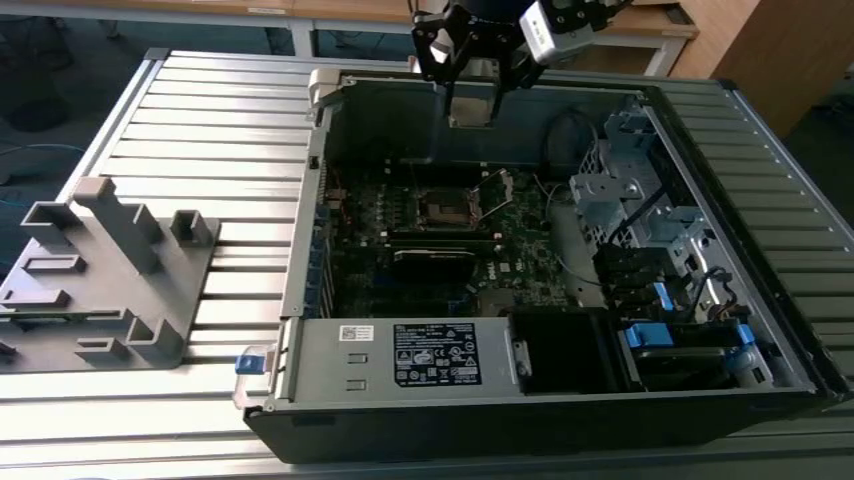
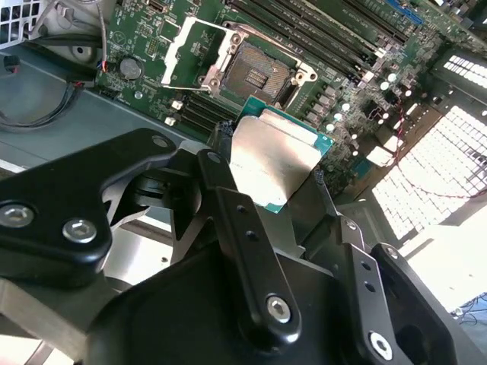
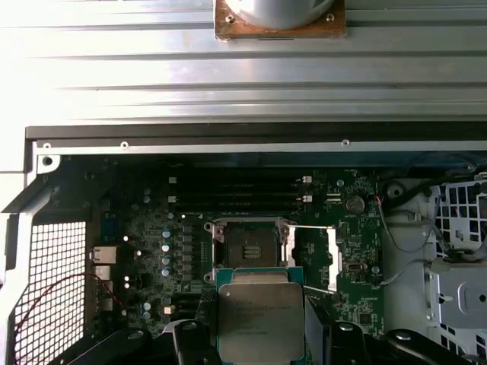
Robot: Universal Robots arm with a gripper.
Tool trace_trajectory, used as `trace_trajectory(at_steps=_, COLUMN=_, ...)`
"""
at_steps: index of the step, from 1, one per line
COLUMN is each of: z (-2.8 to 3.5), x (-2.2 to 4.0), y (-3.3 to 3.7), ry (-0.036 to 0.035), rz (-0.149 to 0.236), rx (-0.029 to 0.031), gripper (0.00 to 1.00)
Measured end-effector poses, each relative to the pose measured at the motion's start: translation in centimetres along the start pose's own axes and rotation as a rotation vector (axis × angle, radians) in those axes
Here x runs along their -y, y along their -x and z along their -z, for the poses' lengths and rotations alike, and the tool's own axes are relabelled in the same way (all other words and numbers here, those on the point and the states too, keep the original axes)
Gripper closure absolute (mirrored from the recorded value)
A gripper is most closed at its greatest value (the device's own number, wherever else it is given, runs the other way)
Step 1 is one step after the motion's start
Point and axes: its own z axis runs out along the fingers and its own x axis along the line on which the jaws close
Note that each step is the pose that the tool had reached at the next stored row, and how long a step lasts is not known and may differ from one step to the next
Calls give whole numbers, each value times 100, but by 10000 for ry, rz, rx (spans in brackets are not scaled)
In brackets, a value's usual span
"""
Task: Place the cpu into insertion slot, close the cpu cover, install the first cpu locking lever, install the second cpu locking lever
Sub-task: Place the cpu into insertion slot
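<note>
Clasping the cpu (image 3: 261,319), the hand (image 2: 268,163) hides two of its edges.

Slatted metal tabletop (image 1: 200,130), wooden desks (image 1: 200,6) behind (pale tops), dark bluish floor (image 1: 54,60)

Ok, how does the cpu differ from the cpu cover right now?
The cpu is a solid square with a dull silver top; the cpu cover is a thin silvery frame with an open centre. The cpu is gripped in the hand, off the board; the cpu cover stands swung open beside the empty socket. Both are square and roughly socket-sized.
</note>
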Motion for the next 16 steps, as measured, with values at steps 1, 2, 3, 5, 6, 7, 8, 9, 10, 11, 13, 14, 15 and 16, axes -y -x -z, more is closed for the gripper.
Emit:
trace_trajectory(at_steps=1, z=-2, x=0, y=0, ry=-1, rz=0, rx=0, gripper=46)
trace_trajectory(at_steps=2, z=-5, x=1, y=0, ry=-1, rz=0, rx=0, gripper=46)
trace_trajectory(at_steps=3, z=-8, x=1, y=0, ry=0, rz=0, rx=0, gripper=46)
trace_trajectory(at_steps=5, z=-14, x=1, y=0, ry=-1, rz=0, rx=0, gripper=46)
trace_trajectory(at_steps=6, z=-18, x=2, y=0, ry=-1, rz=0, rx=0, gripper=46)
trace_trajectory(at_steps=7, z=-20, x=2, y=0, ry=-1, rz=0, rx=0, gripper=46)
trace_trajectory(at_steps=8, z=-23, x=2, y=0, ry=-1, rz=0, rx=-1, gripper=46)
trace_trajectory(at_steps=9, z=-24, x=2, y=0, ry=-2, rz=0, rx=-1, gripper=46)
trace_trajectory(at_steps=10, z=-24, x=3, y=0, ry=-3, rz=0, rx=-1, gripper=46)
trace_trajectory(at_steps=11, z=-52, x=5, y=1, ry=-1, rz=0, rx=0, gripper=46)
trace_trajectory(at_steps=13, z=-63, x=6, y=1, ry=-2, rz=0, rx=0, gripper=46)
trace_trajectory(at_steps=14, z=-64, x=6, y=1, ry=0, rz=0, rx=0, gripper=46)
trace_trajectory(at_steps=15, z=-66, x=6, y=1, ry=0, rz=0, rx=0, gripper=46)
trace_trajectory(at_steps=16, z=-69, x=6, y=1, ry=2, rz=0, rx=1, gripper=46)
